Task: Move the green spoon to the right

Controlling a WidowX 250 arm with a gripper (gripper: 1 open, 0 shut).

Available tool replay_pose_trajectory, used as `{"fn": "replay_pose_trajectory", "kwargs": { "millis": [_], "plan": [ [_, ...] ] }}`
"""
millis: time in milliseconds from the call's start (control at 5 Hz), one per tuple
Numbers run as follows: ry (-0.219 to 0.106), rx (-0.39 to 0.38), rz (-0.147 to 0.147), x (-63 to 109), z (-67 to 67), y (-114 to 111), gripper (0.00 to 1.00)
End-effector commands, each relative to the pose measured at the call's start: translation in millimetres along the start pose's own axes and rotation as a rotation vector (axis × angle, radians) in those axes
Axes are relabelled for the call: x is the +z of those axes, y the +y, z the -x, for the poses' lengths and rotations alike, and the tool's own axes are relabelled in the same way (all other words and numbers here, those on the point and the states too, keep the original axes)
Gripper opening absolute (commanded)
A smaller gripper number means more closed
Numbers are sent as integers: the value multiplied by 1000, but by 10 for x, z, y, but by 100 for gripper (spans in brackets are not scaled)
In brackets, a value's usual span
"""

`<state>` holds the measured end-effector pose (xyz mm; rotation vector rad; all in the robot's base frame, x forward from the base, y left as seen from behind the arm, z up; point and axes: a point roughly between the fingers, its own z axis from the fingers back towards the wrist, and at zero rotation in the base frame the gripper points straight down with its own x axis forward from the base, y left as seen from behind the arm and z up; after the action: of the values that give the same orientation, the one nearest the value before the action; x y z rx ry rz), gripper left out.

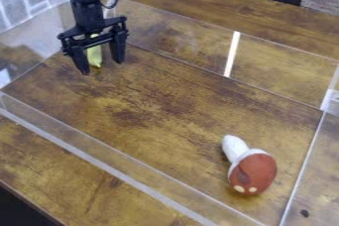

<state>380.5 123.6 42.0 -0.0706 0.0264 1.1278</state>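
Camera view: gripper (93, 57) at far left of wooden surface (172, 96), jaws spread wide, straddling green spoon (94, 59), nothing gripped. Step judged: approach for pickup. Next: lower, close on handle, carry right, short of mushroom toy (248, 167).

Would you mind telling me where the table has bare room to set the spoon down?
The wide wooden stretch between the gripper and the mushroom toy is bare. It is crowded only at far left, where the open gripper stands over the green spoon, and beside the mushroom.
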Motion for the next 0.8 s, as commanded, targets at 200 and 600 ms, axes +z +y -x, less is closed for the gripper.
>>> {"fn": "replay_pose_trajectory", "kwargs": {
  "millis": [200, 600],
  "plan": [
    [-52, 50, 45, 174, -36, -72, 100],
    [-62, 76, 52, 168, -174, -109, 100]
  ]
}}
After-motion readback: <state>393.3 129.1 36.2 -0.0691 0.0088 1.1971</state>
